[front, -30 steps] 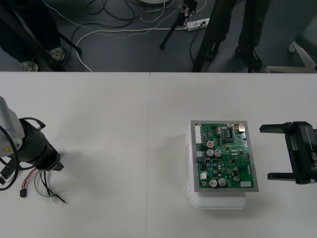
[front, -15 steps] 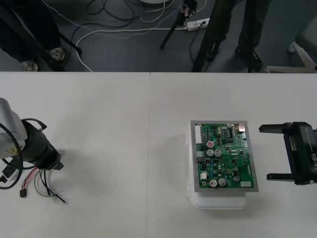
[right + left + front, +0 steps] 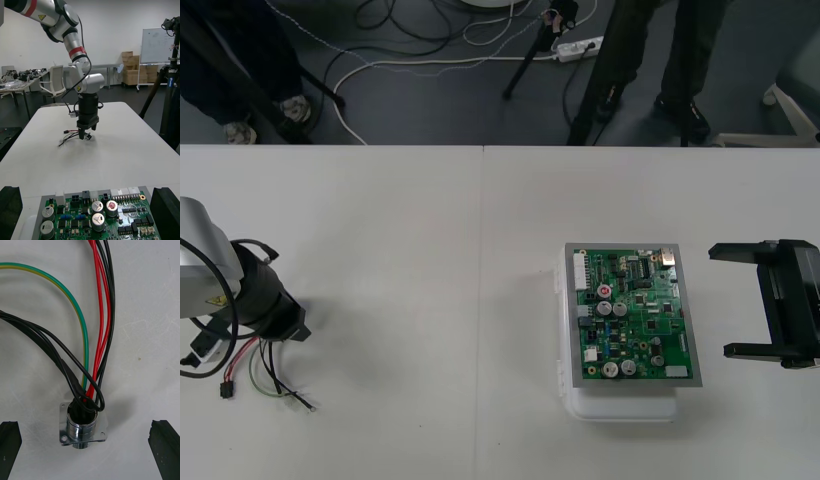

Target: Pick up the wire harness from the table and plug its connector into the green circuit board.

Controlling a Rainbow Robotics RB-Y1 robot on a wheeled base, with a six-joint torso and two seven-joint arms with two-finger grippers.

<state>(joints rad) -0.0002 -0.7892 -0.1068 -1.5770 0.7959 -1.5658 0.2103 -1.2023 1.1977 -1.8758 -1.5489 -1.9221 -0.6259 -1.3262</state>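
The wire harness (image 3: 262, 372) lies on the table at the far left, its red, black and green wires fanned out and its small black plug (image 3: 226, 391) at the near end. My left gripper (image 3: 281, 338) points down right over it. In the left wrist view the round metal socket (image 3: 83, 425) with its flange rests on the table between the two open fingers (image 3: 9, 445), which do not touch it. The green circuit board (image 3: 630, 315) sits on its white base at the right. My right gripper (image 3: 718, 300) stands open just right of the board.
From the right wrist, the board (image 3: 98, 218) is close in front and the left gripper (image 3: 86, 132) stands over the harness (image 3: 68, 135) farther across the table. A seam (image 3: 483, 250) runs down the table's middle. Cables and tripod legs lie on the dark floor (image 3: 440, 60).
The left arm has shifted slightly over the harness. The right gripper has drifted a little to the right, away from the board. The harness has not moved.
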